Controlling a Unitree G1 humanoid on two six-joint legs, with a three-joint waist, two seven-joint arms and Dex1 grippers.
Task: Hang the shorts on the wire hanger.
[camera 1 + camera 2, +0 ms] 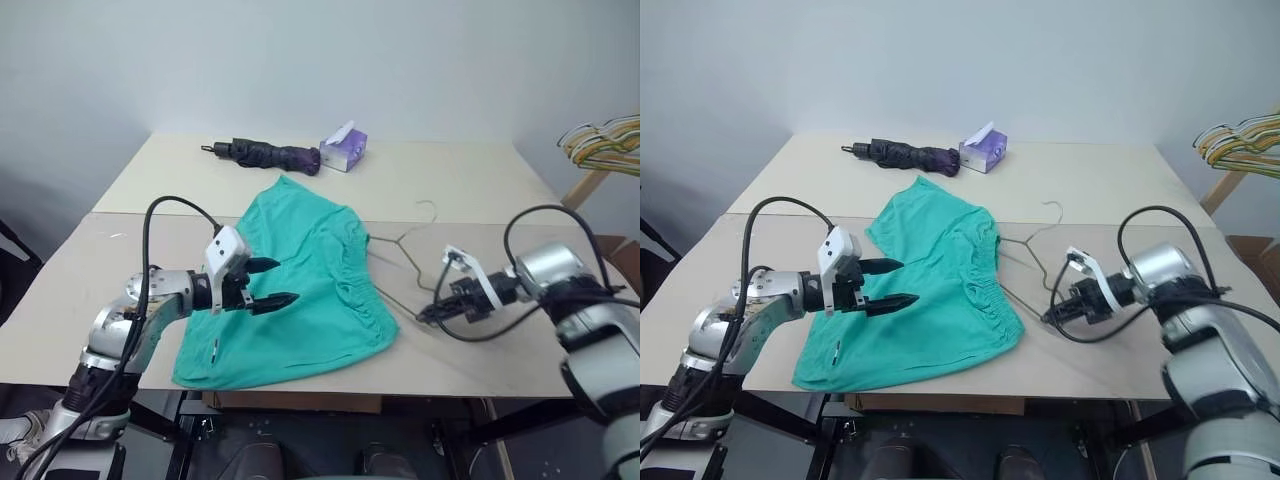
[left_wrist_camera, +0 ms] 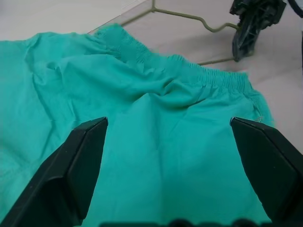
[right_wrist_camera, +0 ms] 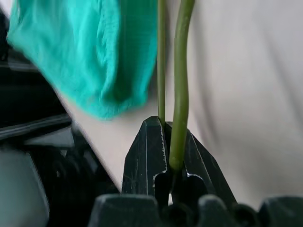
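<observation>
left end effector [image 1: 262, 284] spread, right end effector [image 1: 428, 314] clamped

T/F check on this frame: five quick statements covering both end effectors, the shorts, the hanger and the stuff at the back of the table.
1. The right end effector is shut on the wire hanger. True.
2. The left end effector grips the shorts. False: its fingers are spread open above the fabric, holding nothing.
3. The shorts already hang on the wire hanger. False: they lie flat on the table, the hanger partly under their waistband.
4. A folded dark umbrella lies at the far side of the table. True.
5. The tissue box sits on the shorts. False: it stands apart, next to the umbrella.
</observation>
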